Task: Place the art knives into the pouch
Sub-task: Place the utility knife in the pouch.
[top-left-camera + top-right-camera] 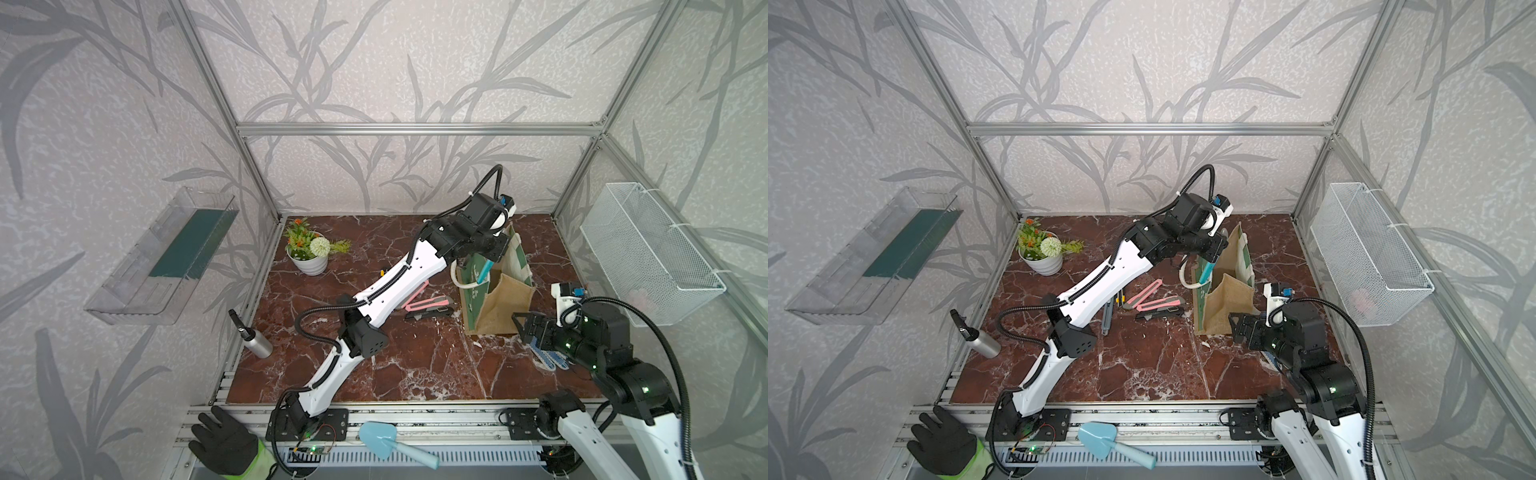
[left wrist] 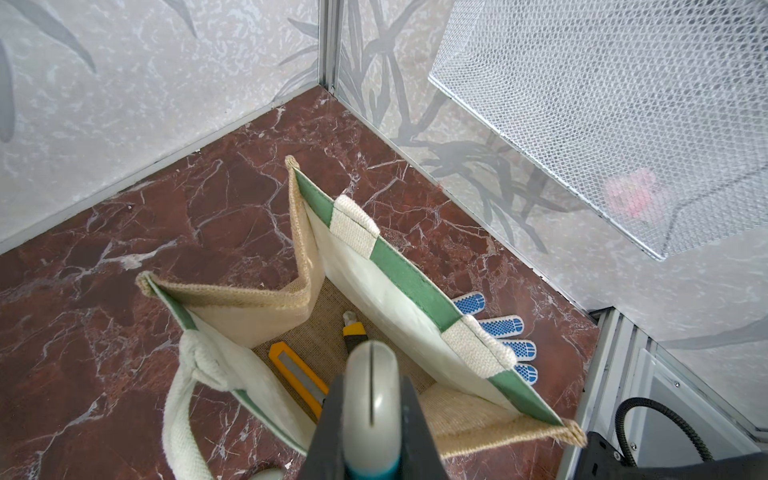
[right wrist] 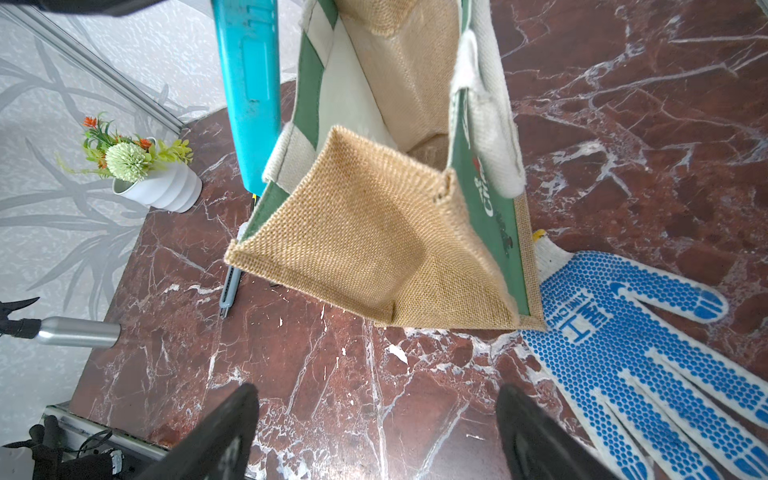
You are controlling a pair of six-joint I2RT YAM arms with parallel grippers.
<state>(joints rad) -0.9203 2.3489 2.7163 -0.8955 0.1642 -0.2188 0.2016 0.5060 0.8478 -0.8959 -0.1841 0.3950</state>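
Left gripper (image 1: 489,255) grips the art knife (image 1: 483,273), right of frame centre, above the pouch (image 1: 505,299) beside its left rim. Right gripper (image 1: 523,328) stands wide, empty. Risk: released off-centre, the knife could strike the rim and fall outside.

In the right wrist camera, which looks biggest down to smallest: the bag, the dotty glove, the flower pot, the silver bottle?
1. The pouch.
2. The dotted glove, partly cut off and nearer the camera.
3. The flower pot.
4. The silver bottle, partly out of frame.
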